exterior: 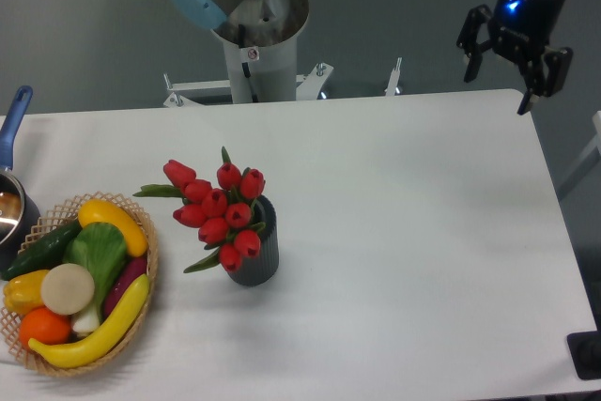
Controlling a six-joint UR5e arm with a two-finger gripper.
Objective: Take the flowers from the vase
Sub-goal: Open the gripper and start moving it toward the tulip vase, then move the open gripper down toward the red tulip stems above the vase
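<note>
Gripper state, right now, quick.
Gripper: open, fingers spread, holding nothing. It hangs at the table's far right corner, well away from the flowers in the vase.

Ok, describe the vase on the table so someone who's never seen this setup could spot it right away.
On the white table, look right of the woven basket of fruit and vegetables at the left edge. The vase stands there alone: small, dark grey, cylindrical, with vertical ribs. It is the only thing holding the flowers, a bunch of red tulips spilling over its mouth.
</note>
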